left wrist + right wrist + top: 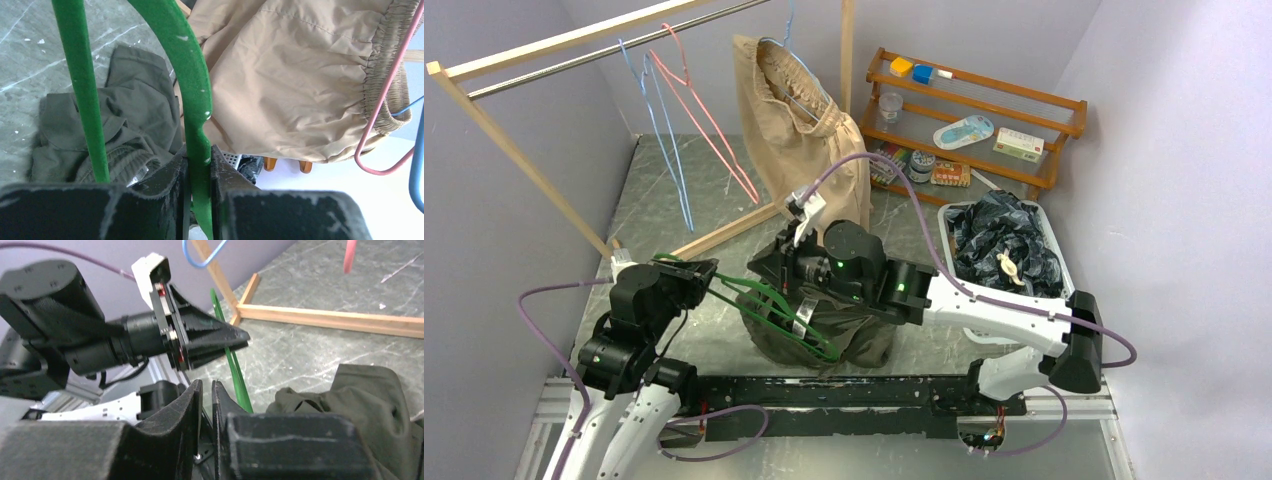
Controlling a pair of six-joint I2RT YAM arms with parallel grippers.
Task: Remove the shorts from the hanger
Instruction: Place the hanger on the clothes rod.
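Left gripper (200, 152) clamps green hanger (192, 75), apparently resting across olive shorts (140, 100).

Matt cloth shorts (854, 338); wooden rack (519, 154).

**Overhead view:** the scene is lit evenly and diffusely from above. Only soft, faint shadows are cast on the grey worktop (674, 215), where pale streaks of sheen are seen. Fine detail is rendered slightly soft.

**Left wrist view:** the beige shorts (300, 75) are brightly lit and sharp. The background at lower right is blown out to white.

**Both wrist views:** the left hand (200, 152) and the right hand (206, 390) are shown dark, underexposed and soft-edged in the near foreground.
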